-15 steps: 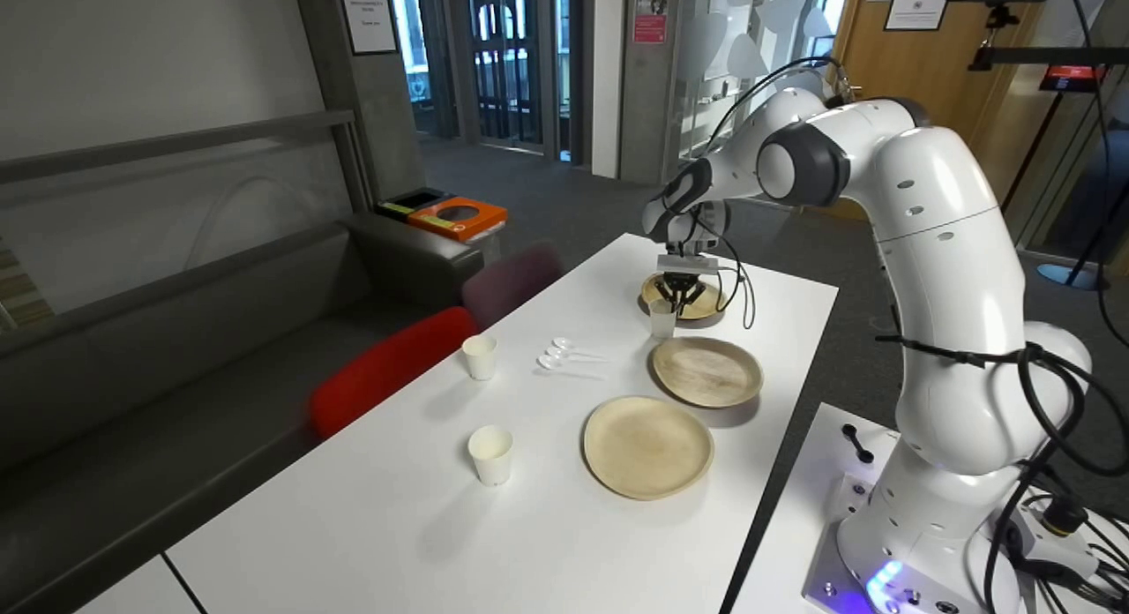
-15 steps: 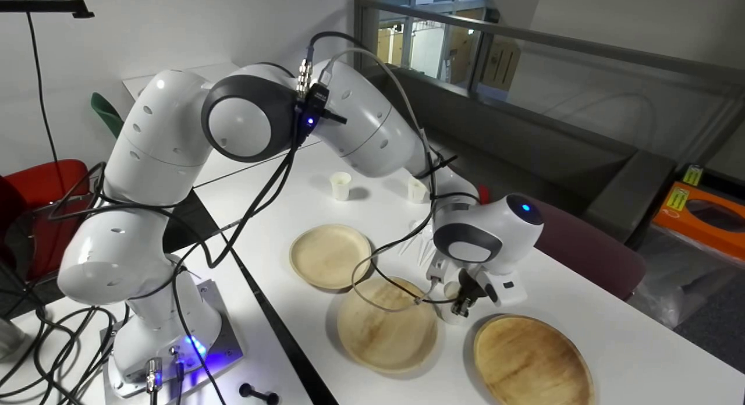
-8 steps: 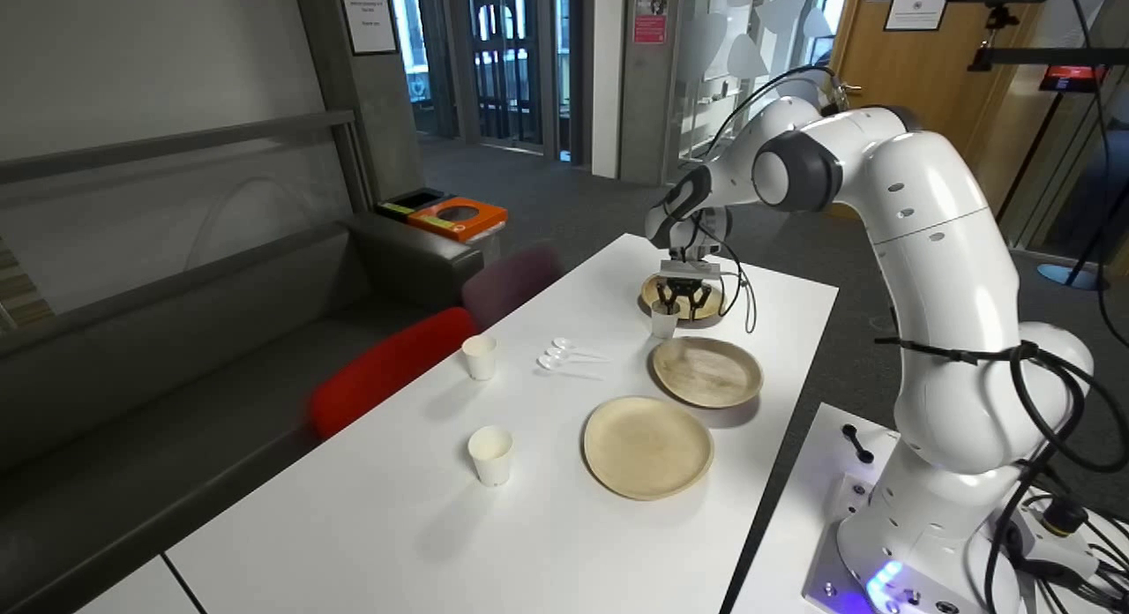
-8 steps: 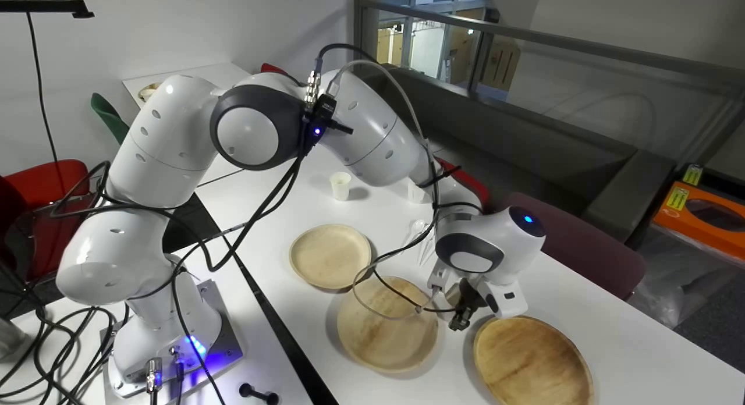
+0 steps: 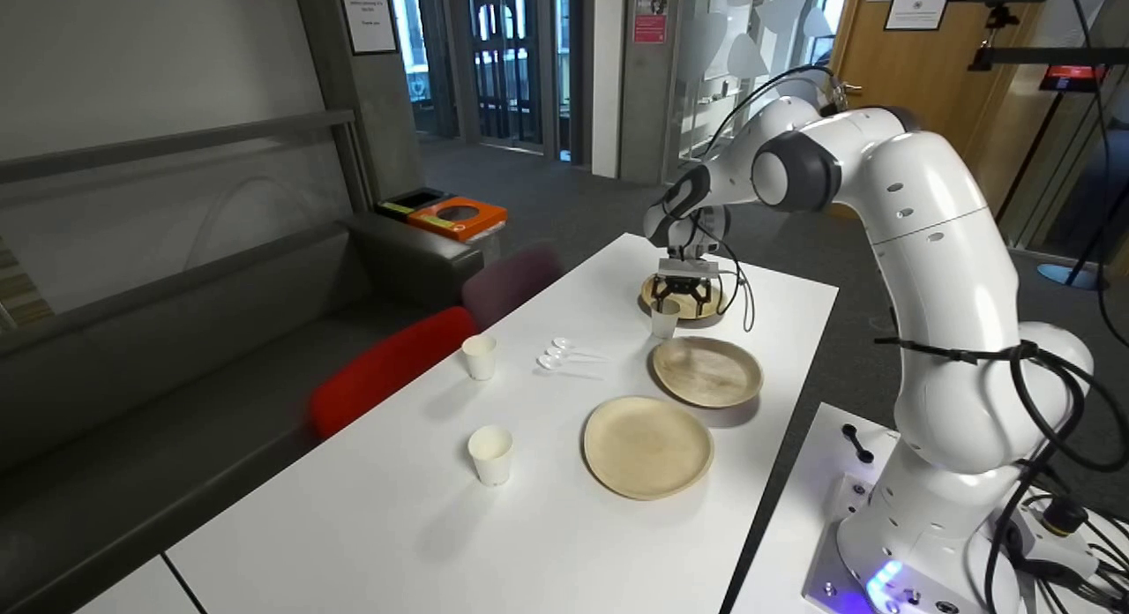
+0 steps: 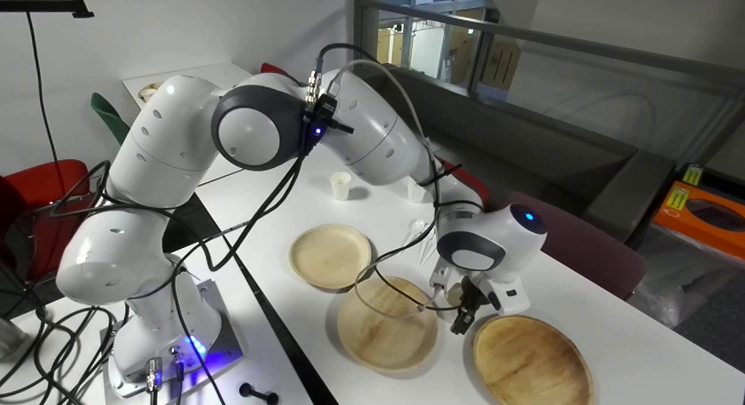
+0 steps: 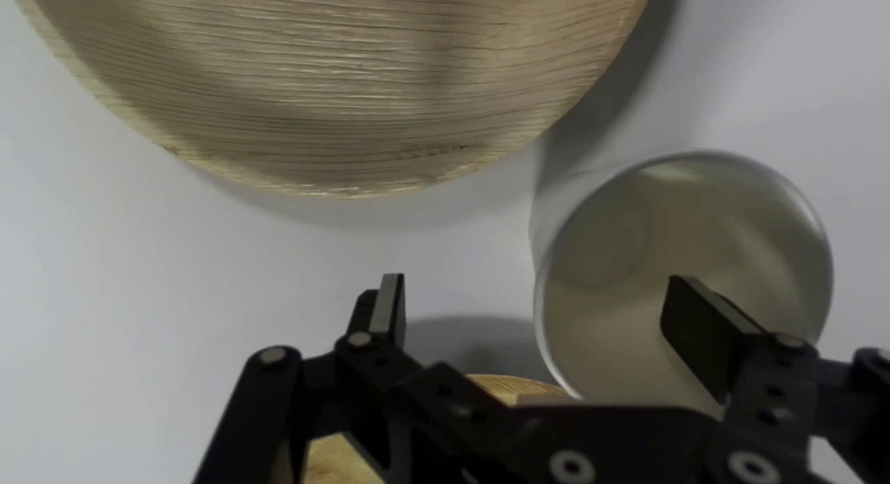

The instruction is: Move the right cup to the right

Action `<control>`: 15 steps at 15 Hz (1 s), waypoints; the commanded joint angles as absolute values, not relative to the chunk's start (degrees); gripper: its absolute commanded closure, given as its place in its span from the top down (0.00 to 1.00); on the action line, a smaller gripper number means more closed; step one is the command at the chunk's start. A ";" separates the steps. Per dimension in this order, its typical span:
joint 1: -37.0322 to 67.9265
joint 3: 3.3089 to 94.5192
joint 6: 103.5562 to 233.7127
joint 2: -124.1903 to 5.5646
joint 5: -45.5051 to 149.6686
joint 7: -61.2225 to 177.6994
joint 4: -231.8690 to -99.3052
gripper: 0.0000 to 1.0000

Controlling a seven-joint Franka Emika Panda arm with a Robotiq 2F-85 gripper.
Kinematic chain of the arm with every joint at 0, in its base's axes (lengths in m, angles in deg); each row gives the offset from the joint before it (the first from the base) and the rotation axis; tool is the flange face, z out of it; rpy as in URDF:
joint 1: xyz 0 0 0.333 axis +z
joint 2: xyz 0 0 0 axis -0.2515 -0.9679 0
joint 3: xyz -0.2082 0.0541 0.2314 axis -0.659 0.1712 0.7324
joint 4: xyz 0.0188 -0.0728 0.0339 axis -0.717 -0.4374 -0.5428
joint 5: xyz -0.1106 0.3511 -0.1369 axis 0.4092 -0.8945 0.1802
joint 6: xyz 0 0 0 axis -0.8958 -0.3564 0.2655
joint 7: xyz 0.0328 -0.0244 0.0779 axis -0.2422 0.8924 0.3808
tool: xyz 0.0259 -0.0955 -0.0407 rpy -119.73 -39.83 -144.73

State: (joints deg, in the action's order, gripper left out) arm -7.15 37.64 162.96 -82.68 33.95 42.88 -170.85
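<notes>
The right cup [image 7: 626,261] is small, plain and white. It stands upright on the white table [image 6: 646,352], mouth up, beside the gap between the middle tan plate [image 6: 381,338] and the darker tan plate [image 6: 532,358], near the rims of both. The wrist view shows its thin round rim, pale inner wall and part of its floor. In an exterior view the right cup [image 5: 664,324] narrows slightly toward its base.
</notes>
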 commanded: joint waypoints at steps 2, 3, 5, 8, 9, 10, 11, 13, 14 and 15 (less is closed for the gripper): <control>-7.28 38.27 164.25 -78.20 33.22 46.19 -173.56 1.00; -7.17 38.25 164.33 -77.06 33.42 46.85 -174.24 1.00; -7.01 38.21 164.56 -74.63 33.71 48.27 -175.57 1.00; -6.82 38.43 163.91 -69.48 33.88 51.05 -178.39 1.00; -6.60 38.58 163.66 -67.22 33.95 52.06 -180.07 1.00; -6.31 38.84 163.26 -65.16 34.10 53.19 -181.56 1.00; -5.51 38.96 163.29 -62.41 34.61 54.07 -184.05 1.00; -3.57 39.23 162.32 -57.75 35.99 55.19 -188.23 1.00; -5.02 38.71 162.45 -65.40 34.54 53.40 -180.61 1.00; -4.48 38.75 162.37 -64.10 34.60 53.35 -181.71 1.00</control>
